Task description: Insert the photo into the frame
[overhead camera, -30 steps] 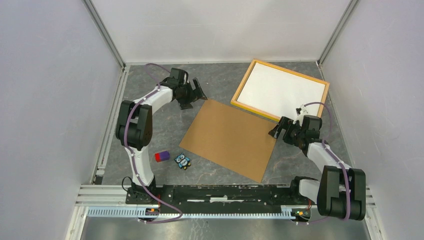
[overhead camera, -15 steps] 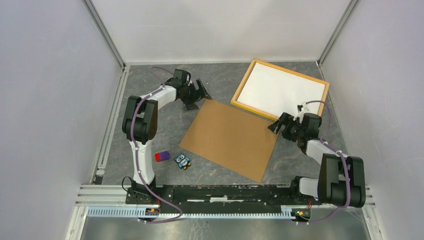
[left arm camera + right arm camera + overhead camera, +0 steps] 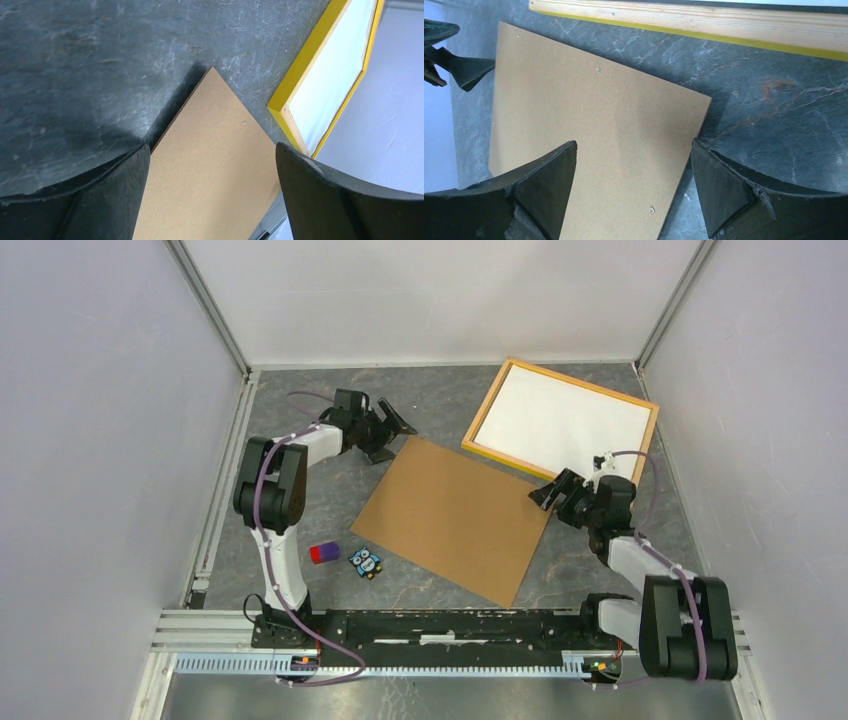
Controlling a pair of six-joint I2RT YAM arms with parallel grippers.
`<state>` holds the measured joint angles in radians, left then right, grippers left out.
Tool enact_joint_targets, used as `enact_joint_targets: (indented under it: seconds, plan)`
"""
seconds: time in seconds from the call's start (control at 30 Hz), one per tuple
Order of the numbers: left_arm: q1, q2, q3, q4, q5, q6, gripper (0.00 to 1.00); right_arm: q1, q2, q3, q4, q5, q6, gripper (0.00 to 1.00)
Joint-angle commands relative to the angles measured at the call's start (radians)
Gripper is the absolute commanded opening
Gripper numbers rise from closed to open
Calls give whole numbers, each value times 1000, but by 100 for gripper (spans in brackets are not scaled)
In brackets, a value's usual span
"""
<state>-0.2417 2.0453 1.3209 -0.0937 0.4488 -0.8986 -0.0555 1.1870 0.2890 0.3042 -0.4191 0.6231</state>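
Observation:
The frame (image 3: 487, 405), with a thin yellow-orange border, lies flat at the back right. A plain white sheet (image 3: 560, 420) fills it, seemingly the photo with its back up; no printed side shows. A brown hardboard panel (image 3: 455, 515) lies mid-table, just off the frame's near edge. My left gripper (image 3: 397, 437) is open at the panel's far corner, which points between its fingers (image 3: 212, 150), with the frame (image 3: 300, 70) beyond. My right gripper (image 3: 545, 498) is open and straddles the panel's right edge (image 3: 634, 145). One finger is over the panel (image 3: 589, 115), the other over the table.
A small purple and red block (image 3: 323, 553) and a blue owl figure (image 3: 366, 562) lie left of the panel's near corner. Grey walls close in both sides and the back. A metal rail (image 3: 440, 625) carrying the arm bases runs along the near edge.
The brown panel has slid a little to the left and nearer. My right gripper has followed its right corner leftward, and my left gripper has shifted slightly at the far corner.

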Motion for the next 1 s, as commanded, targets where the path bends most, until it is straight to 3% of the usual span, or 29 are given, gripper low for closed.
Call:
enact_joint_targets:
  seconds: [0.0, 0.4, 0.77, 0.97]
  plan:
    - [-57, -122, -66, 87, 194, -165, 98, 81, -129, 21, 63, -132, 118, 87]
    - [-61, -201, -30, 201, 267, -214, 97, 81, -196, 206, -77, -88, 58, 87]
    - [-98, -177, 183, 201, 251, -330, 97, 82, -113, 489, -151, -83, 19, 87]
    - [-111, -175, 275, 151, 242, -303, 97, 82, -123, 563, -157, -87, -75, 88]
